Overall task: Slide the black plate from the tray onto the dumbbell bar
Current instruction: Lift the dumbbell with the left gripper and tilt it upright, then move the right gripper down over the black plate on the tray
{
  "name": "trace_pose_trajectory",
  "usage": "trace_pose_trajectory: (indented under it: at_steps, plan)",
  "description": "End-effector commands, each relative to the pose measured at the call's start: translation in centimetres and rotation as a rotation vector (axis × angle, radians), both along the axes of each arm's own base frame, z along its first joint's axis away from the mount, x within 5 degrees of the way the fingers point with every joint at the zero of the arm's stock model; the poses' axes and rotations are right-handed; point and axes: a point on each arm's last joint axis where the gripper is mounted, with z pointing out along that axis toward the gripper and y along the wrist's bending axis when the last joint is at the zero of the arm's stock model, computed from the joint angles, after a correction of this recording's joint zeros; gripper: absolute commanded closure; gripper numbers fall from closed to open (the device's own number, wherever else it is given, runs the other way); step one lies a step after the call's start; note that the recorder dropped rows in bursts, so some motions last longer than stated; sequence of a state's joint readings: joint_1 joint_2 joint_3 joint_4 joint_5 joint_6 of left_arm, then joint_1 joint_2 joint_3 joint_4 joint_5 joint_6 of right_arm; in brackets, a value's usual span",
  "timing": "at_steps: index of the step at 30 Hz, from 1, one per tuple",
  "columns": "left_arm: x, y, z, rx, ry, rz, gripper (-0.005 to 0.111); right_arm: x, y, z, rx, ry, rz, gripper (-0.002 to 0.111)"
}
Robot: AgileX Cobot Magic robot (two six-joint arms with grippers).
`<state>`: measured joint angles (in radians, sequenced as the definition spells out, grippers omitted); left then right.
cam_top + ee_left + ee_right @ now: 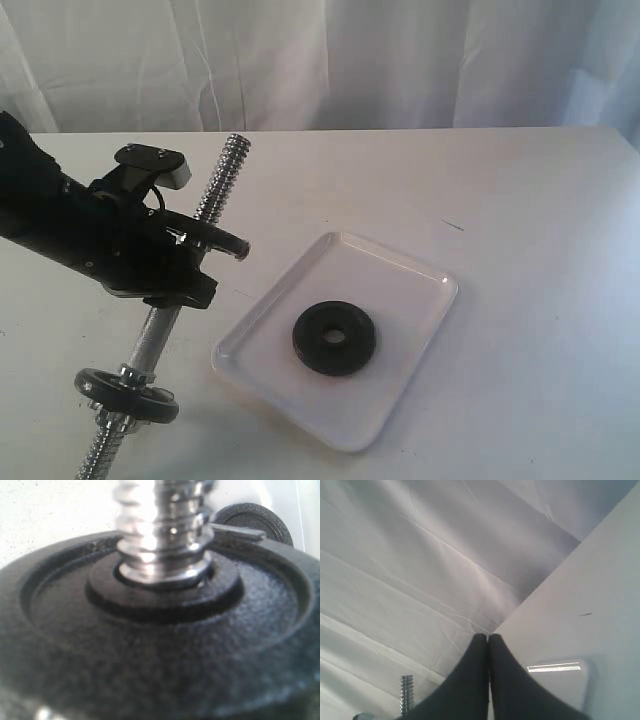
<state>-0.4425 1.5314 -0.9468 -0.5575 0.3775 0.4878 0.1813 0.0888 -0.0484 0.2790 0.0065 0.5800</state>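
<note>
The black plate (335, 337) lies flat inside the clear tray (400, 262), in the middle of the table. The dumbbell bar (222, 175) runs slantwise at the left. Its lower end carries a black disc with a chrome nut (126, 394). My left gripper (215, 243) is closed around the bar's middle. In the left wrist view another black disc (150, 645) on the threaded rod (160, 530) fills the picture, the black plate (255, 520) lies beyond it, and no fingers show. My right gripper (487, 639) is shut on nothing, well off to the side of the tray (560, 680). The exterior view does not show it.
A white curtain (350, 60) hangs behind the white table (540, 220). A small dark mark (453, 225) sits on the tabletop beyond the tray. The bar's threaded end (406, 692) shows low in the right wrist view.
</note>
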Motion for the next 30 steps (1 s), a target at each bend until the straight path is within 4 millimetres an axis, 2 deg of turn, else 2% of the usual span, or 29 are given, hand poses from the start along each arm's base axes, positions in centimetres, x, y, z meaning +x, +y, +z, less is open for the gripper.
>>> trace_pose_trajectory:
  at_steps: [1,6,10,14,18,20,21,25,26,28,30]
  plan:
    - [0.1,-0.2,2.8,-0.106,-0.086,0.062,0.107,-0.1,0.3,4.2,-0.278,-0.006,0.029,0.108]
    - [0.2,-0.2,2.9,-0.104,-0.096,0.063,0.107,2.2,0.7,9.4,-0.65,0.062,0.072,0.108]
    - [0.3,-0.1,2.9,-0.095,-0.106,0.056,0.107,6.8,1.5,12.8,-0.94,0.213,0.181,0.108]
    - [0.3,-0.1,2.9,-0.086,-0.119,0.039,0.107,12.1,2.9,14.1,-1.069,0.347,0.348,0.108]
    - [0.2,-0.1,2.8,-0.073,-0.116,0.02,0.107,17.0,5.1,14.4,-1.04,0.382,0.559,0.105]
    - [0.1,-0.1,2.7,-0.071,-0.108,0.013,0.107,18.8,6.4,14.2,-0.987,0.415,0.684,0.093]
    - [0.0,-0.1,2.7,-0.07,-0.102,0.011,0.107,19.9,7.0,13.8,-0.942,0.441,0.741,0.082]
    - [0.0,-0.1,2.7,-0.069,-0.1,0.006,0.107,23.8,8.5,11.1,-0.865,0.524,0.861,0.028]
    - [0.0,-0.1,2.7,-0.069,-0.098,0.005,0.107,24.5,8.9,10.2,-0.858,0.547,0.889,0.017]
    - [0.0,-0.1,2.7,-0.062,-0.102,0.002,0.107,25.5,9.9,8.7,-0.863,0.578,0.946,0.007]
    - [0.0,0.0,2.6,-0.057,-0.105,-0.001,0.107,26.1,11.1,7.1,-0.875,0.607,0.999,0.005]
